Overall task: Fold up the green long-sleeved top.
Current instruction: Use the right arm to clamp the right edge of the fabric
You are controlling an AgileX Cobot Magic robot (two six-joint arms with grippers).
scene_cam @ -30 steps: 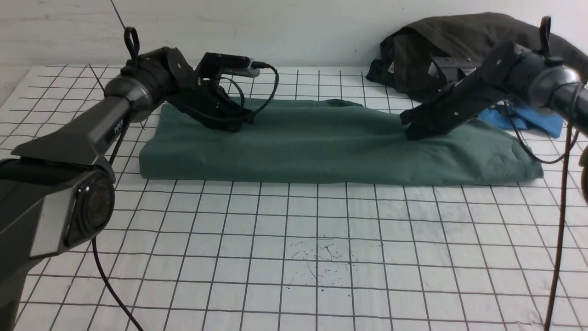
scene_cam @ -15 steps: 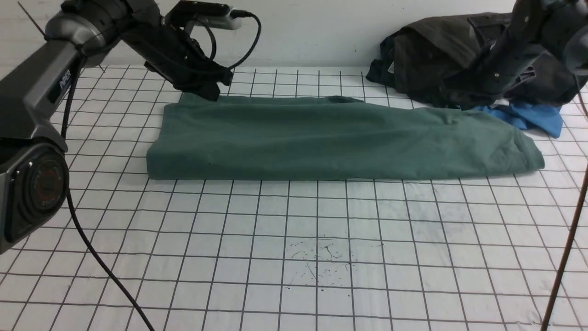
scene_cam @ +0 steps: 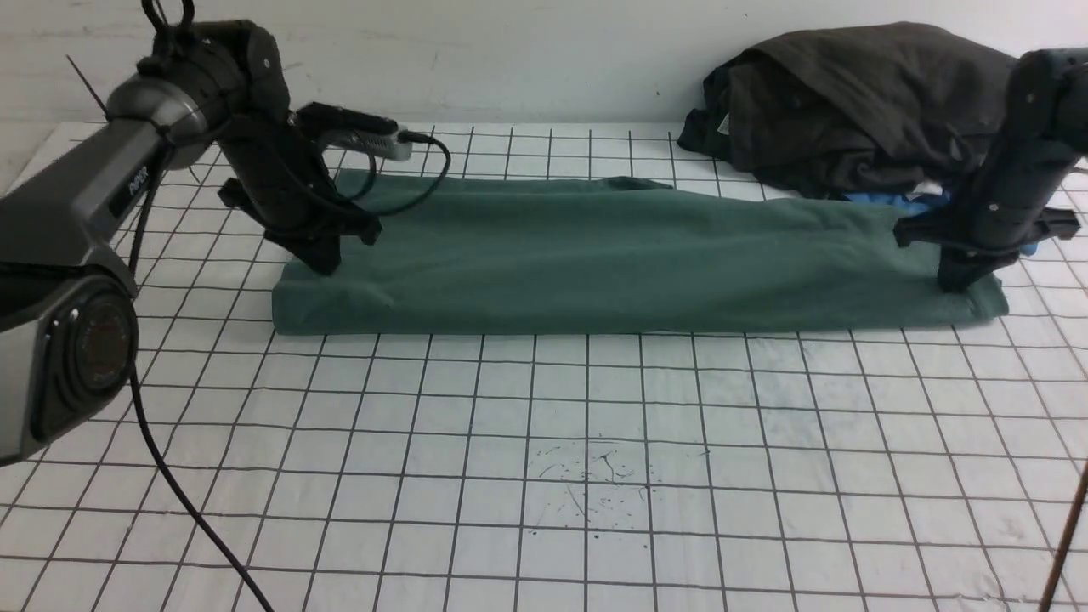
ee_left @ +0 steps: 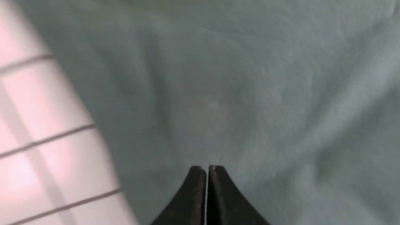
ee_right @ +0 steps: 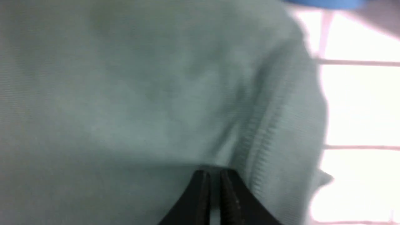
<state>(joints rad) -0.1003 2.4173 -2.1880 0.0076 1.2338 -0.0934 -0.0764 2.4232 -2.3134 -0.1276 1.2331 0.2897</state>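
The green long-sleeved top point(scene_cam: 612, 255) lies folded into a long flat band across the far half of the gridded table. My left gripper point(scene_cam: 325, 262) points down onto its left end, jaws shut and empty. In the left wrist view the tips point(ee_left: 207, 168) rest just over green cloth point(ee_left: 250, 93) near its edge. My right gripper point(scene_cam: 954, 280) points down onto the right end, jaws slightly open. In the right wrist view the tips point(ee_right: 212, 172) touch the cloth point(ee_right: 125, 93) beside a ribbed band point(ee_right: 275, 131).
A dark grey-black clothes heap point(scene_cam: 850, 102) sits at the back right against the wall. A bright blue garment point(scene_cam: 914, 202) peeks out between it and the top, behind my right arm. The left arm's cable point(scene_cam: 187, 510) trails over the table's front left.
Both arms, raised behind the top half a second ago, have come down onto its two ends. A second ago they rested on the top nearer its middle.
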